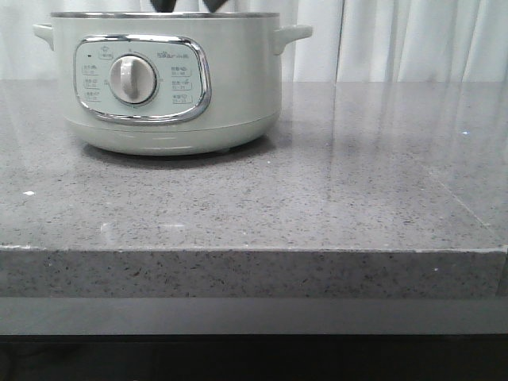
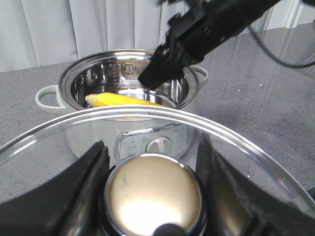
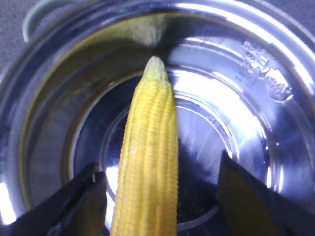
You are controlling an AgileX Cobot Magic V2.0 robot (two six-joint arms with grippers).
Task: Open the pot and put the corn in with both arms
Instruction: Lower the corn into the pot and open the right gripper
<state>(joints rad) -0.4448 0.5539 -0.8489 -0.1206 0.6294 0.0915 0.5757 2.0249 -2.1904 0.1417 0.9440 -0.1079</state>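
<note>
In the left wrist view, nearest the camera, the left gripper (image 2: 150, 196) is closed on the round metallic knob (image 2: 153, 194) of the glass lid (image 2: 236, 142), its dark fingers (image 2: 81, 182) pressed to either side, and holds the lid up clear of the pot (image 2: 133, 105). Beyond the lid's rim the pot stands open on the grey bench (image 2: 256, 98), with the corn (image 2: 123, 100) lying inside and the right arm (image 2: 206, 29) reaching down over the mouth.

By my judgement the opening step is done and the corn step is at its close — the cob is in. The right wrist view shows the corn (image 3: 147, 167) stretched across the shiny pot floor (image 3: 236, 123), its pale tip pointing away, between the right gripper (image 3: 162, 196) fingers (image 3: 83, 201), which stand wide and do not grip it. The next move likely calls for lifting the right arm straight out without catching the rim.

The front view gives only the pot's outside (image 1: 238, 87) — dial (image 1: 132, 78), control panel, side handles — sitting far back on the bench (image 1: 317, 206); it shows neither the corn nor the lid, only dark finger tips at the top edge.
</note>
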